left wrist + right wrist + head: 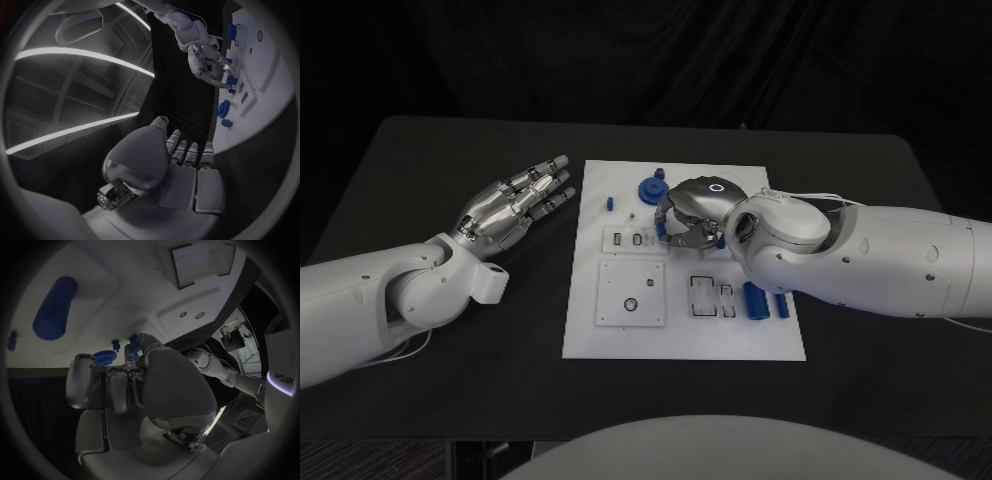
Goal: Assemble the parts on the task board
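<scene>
The white task board [682,325] lies in the middle of the black table. My right hand [692,215] hovers over its far middle with the fingers curled down. There the thumb and a finger [132,352] pinch a small blue part [133,338]. Just beyond the hand a round blue part [651,190] stands on the board, with a small blue peg [609,202] beside it. A blue cylinder [756,300] lies on the board's right side under my right forearm. My left hand [516,205] is held flat over the table left of the board, fingers apart and holding nothing.
The board has white recessed plates and slots [632,292] in its near half. Black table [459,350] surrounds it on all sides. In the left wrist view my right hand [209,62] is over the board [269,75] beside the round blue part [223,107].
</scene>
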Controlling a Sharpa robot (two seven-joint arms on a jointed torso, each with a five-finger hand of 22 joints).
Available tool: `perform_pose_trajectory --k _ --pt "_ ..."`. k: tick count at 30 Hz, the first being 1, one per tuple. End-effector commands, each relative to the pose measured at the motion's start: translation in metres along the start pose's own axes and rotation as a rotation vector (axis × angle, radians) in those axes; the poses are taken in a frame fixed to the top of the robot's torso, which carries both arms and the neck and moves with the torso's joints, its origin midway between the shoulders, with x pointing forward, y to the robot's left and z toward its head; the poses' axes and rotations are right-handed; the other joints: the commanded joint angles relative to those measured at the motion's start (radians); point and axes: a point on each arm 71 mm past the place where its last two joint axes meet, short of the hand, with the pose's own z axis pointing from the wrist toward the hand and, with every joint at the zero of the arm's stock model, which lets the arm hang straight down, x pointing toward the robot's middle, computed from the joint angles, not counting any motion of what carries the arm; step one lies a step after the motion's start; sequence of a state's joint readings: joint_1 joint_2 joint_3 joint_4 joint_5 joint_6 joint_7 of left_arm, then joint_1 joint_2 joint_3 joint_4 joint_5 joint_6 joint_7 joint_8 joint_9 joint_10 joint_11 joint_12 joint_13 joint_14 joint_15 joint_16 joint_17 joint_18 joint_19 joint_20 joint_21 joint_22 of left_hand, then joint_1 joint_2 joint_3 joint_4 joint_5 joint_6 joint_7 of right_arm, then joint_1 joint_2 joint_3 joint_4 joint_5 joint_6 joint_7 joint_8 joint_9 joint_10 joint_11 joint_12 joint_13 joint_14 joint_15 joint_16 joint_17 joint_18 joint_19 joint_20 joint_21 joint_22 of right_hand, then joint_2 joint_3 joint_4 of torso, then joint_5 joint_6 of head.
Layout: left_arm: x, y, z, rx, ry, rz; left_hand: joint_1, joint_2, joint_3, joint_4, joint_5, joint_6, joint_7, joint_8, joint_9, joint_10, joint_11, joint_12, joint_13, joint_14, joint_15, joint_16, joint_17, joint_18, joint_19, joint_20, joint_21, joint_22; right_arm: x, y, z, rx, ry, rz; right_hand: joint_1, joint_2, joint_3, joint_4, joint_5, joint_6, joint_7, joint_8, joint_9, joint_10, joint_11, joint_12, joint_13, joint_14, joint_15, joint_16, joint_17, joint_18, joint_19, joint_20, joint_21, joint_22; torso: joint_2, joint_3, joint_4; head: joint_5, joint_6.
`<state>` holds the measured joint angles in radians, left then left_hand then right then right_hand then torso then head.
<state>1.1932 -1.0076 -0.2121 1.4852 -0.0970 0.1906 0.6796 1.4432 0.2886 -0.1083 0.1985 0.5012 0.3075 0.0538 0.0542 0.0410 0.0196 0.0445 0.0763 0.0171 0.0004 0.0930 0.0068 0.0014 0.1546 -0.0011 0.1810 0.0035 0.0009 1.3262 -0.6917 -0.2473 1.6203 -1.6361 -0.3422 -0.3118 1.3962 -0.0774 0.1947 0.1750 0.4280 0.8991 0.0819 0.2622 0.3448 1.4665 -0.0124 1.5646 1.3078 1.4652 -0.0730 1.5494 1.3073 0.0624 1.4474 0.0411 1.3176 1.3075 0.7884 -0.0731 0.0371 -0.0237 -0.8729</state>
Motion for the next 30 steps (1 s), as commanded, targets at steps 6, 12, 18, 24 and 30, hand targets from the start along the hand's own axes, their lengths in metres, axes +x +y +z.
perform_pose_trajectory --k 6,12,18,24,30 --pt "0.0013 -0.0040 0.0010 0.071 0.012 -0.011 -0.005 -0.007 0.000 -0.003 0.004 0.000 0.005 0.000 0.001 -0.002 0.008 0.005 0.000 0.000 0.009 -0.007 -0.001 0.004 0.001 0.009 -0.004 -0.001 0.0045 0.0004 -0.0004 0.007 0.013 -0.009 -0.018 -0.002 0.006 -0.007 -0.054 -0.016 0.005 -0.016 -0.002 0.104 0.008 0.006 0.263 0.098 0.008 -0.003 0.242 -0.001 0.005 0.004 -0.004 0.163 -0.001 0.0000 0.0006 -0.001 0.000" --pt "0.0006 -0.0036 0.0012 0.068 0.012 -0.010 -0.005 -0.007 0.002 -0.006 0.005 -0.002 0.004 0.000 0.001 -0.002 0.007 0.004 0.000 0.000 0.009 -0.007 -0.001 0.004 0.001 0.009 -0.004 -0.001 0.0059 0.0010 -0.0003 0.003 0.015 -0.008 -0.030 -0.006 0.003 -0.011 -0.113 -0.045 0.004 -0.036 -0.012 0.104 0.009 0.006 0.263 0.096 0.009 -0.007 0.239 0.000 0.002 0.006 -0.011 0.164 -0.001 0.0003 0.0003 -0.002 0.000" --pt "0.0002 -0.0032 0.0012 0.066 0.012 -0.011 -0.005 -0.007 0.002 -0.006 0.005 -0.002 0.004 0.000 0.001 -0.002 0.007 0.004 0.000 0.000 0.009 -0.007 -0.001 0.004 0.001 0.009 -0.004 -0.001 0.0072 0.0007 -0.0002 0.004 0.025 -0.011 -0.041 -0.019 -0.011 -0.016 -0.196 -0.081 0.005 -0.066 -0.027 0.104 0.010 0.006 0.263 0.093 0.010 -0.014 0.233 0.002 -0.003 0.007 -0.024 0.163 0.000 0.0000 0.0015 -0.003 0.000" --pt "-0.0001 -0.0030 0.0010 0.066 0.012 -0.011 -0.005 -0.007 0.002 -0.006 0.005 -0.002 0.004 0.000 0.001 -0.002 0.007 0.004 0.000 0.000 0.009 -0.007 -0.001 0.004 0.001 0.009 -0.004 -0.001 0.0077 0.0004 0.0002 0.003 0.029 -0.012 -0.055 -0.030 -0.039 -0.012 -0.283 -0.156 0.001 -0.121 -0.053 0.104 0.008 0.006 0.263 0.090 0.009 -0.022 0.226 0.005 -0.008 0.007 -0.039 0.162 -0.001 0.0000 0.0004 -0.003 0.000" --pt "0.0009 -0.0025 0.0016 0.070 0.014 -0.013 -0.006 -0.007 0.003 -0.008 0.005 -0.003 0.004 -0.001 0.000 -0.002 0.007 0.003 0.000 0.000 0.009 -0.007 -0.001 0.004 0.001 0.009 -0.004 -0.001 0.0063 0.0008 -0.0001 -0.007 0.009 -0.005 -0.058 -0.045 -0.059 0.008 -0.344 -0.212 -0.004 -0.156 -0.078 0.104 0.005 0.006 0.263 0.089 0.007 -0.025 0.224 0.006 -0.008 0.006 -0.046 0.164 -0.001 -0.0001 0.0007 0.001 0.000"
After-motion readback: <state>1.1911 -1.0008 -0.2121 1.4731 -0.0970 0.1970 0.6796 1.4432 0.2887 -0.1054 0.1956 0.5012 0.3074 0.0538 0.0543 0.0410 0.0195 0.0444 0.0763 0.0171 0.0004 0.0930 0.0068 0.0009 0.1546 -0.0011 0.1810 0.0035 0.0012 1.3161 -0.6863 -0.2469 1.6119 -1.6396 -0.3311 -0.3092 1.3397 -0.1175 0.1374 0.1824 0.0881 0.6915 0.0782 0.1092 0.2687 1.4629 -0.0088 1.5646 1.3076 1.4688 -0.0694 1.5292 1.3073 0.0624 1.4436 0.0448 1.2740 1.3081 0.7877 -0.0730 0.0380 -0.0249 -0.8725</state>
